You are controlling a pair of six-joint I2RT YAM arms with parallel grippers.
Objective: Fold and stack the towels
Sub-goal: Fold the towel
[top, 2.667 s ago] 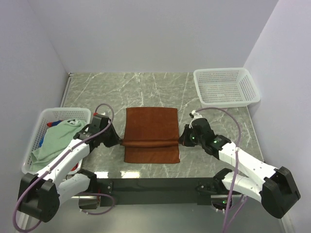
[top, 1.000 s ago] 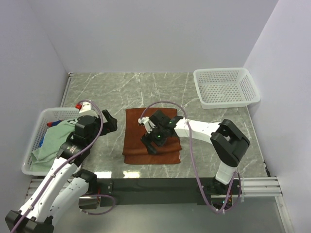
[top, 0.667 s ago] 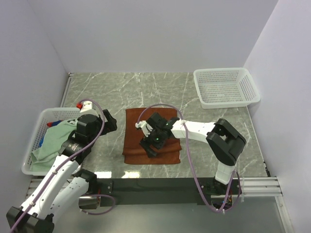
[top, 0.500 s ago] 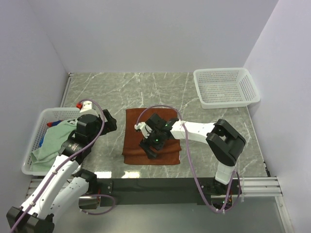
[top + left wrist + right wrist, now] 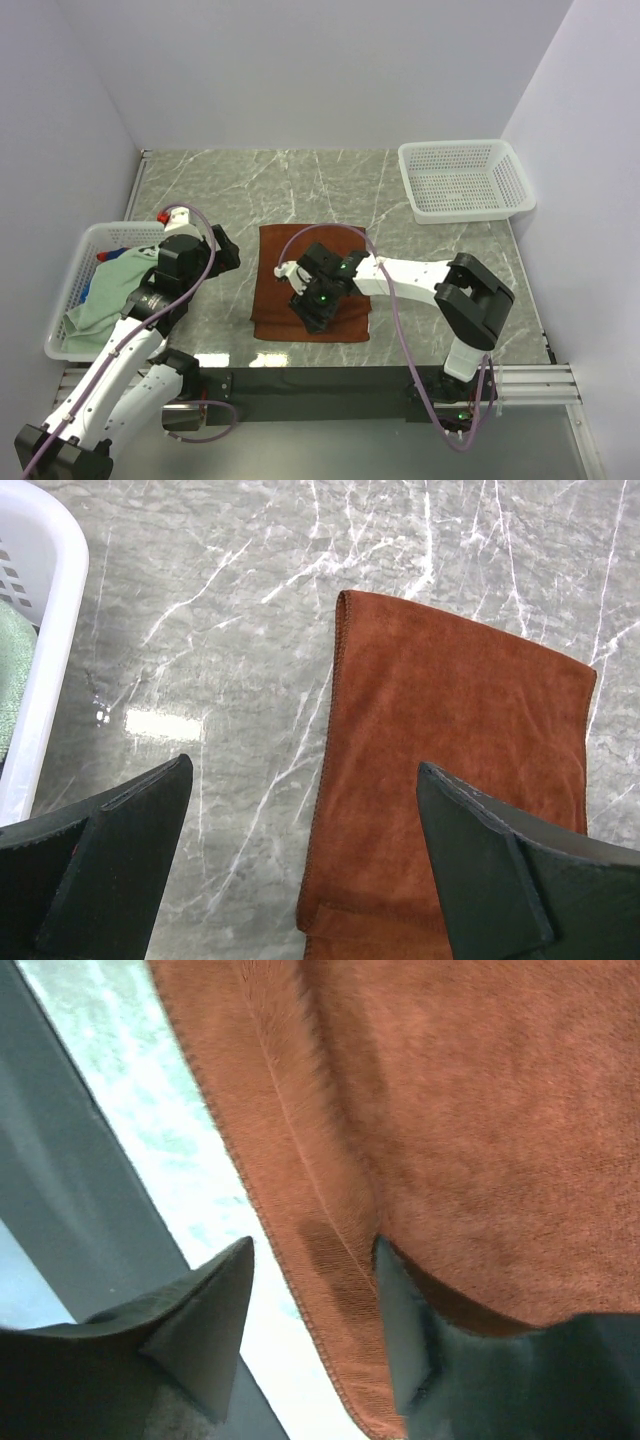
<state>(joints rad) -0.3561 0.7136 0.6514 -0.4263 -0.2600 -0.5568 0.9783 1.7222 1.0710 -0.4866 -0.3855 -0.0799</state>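
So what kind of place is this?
Probably a robot test booth: plain walls box in a marble-look table, two robot arms are bolted at its edge, a towel lies between baskets.

- folded towel flat on table, centre
- left basket at table's left edge, crumpled towel in it
- right basket in far-right corner
- left gripper between left basket and folded towel
- right gripper at folded towel's near edge

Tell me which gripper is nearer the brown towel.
Right. The right gripper is down on the towel, fingers at its near edge; the left gripper hovers open off its left side.
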